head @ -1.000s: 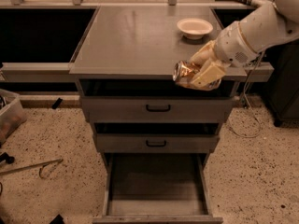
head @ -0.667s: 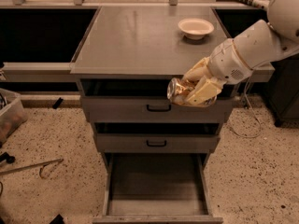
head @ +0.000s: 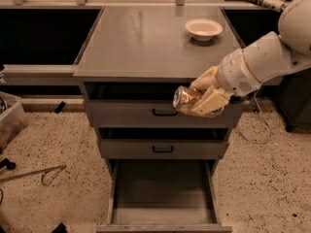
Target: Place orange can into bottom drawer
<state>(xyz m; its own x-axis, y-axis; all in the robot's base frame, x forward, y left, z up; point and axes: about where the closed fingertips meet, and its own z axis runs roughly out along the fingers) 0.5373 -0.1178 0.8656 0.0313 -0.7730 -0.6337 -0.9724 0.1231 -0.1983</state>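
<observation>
The orange can (head: 186, 99) is held sideways in my gripper (head: 201, 98), its silvery end facing left. The gripper's cream fingers (head: 210, 102) are shut around it. The can hangs in the air in front of the top drawer front (head: 160, 113), off the counter's front right edge. The bottom drawer (head: 163, 191) is pulled open below, a grey tray with low side walls and a bare floor. The can is well above the drawer and slightly right of its middle.
A round cream bowl (head: 203, 28) sits at the back right of the grey counter top (head: 146, 38). Two shut drawer fronts with black handles (head: 163, 149) are above the open drawer. A cable (head: 255, 130) lies on the speckled floor at right; a bin (head: 9, 118) stands at left.
My gripper has carried the can down and to the left, from beside the counter's front right corner to in front of the top drawer front.
</observation>
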